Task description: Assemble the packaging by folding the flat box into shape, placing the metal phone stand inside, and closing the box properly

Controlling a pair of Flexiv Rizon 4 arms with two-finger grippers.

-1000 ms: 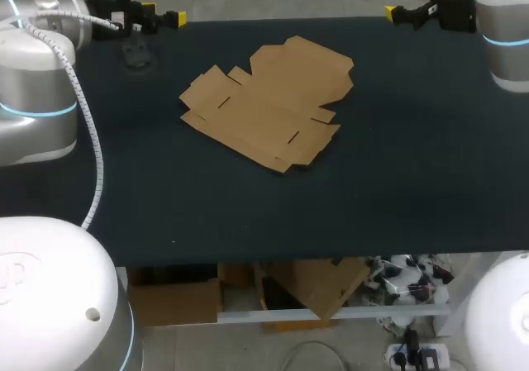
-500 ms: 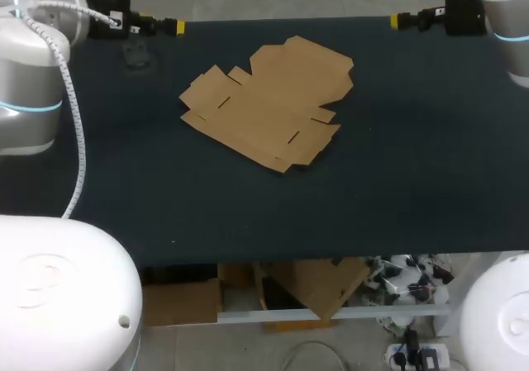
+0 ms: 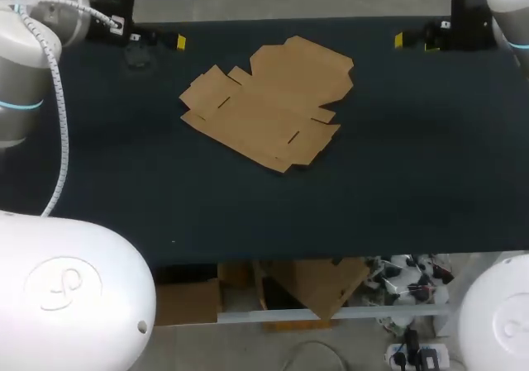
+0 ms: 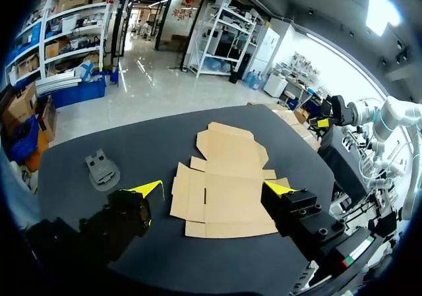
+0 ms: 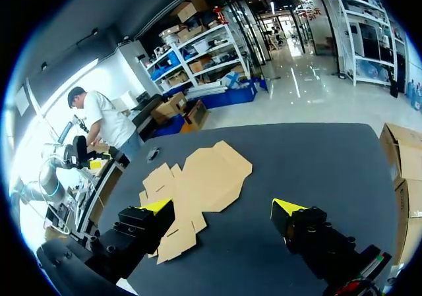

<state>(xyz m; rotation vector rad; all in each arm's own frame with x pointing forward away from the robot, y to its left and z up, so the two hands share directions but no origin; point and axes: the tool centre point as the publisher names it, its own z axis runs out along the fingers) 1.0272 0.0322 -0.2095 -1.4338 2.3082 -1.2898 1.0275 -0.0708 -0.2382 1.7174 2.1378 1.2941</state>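
- Flat brown cardboard box lies unfolded in the middle of the dark table. It looks light, thin and bendy, so I would pinch an edge flap.
- Small grey metal phone stand sits farther back, and is likely hard and heavier.
- Left claw and right claw hang wide open and empty at the far edge.

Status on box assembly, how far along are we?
Done: nothing yet. The box lies flat and unfolded on the table. In hand: nothing; the left gripper and right gripper are open, empty and apart from the box. Left: fold it, put in the phone stand lying beside it, and close.
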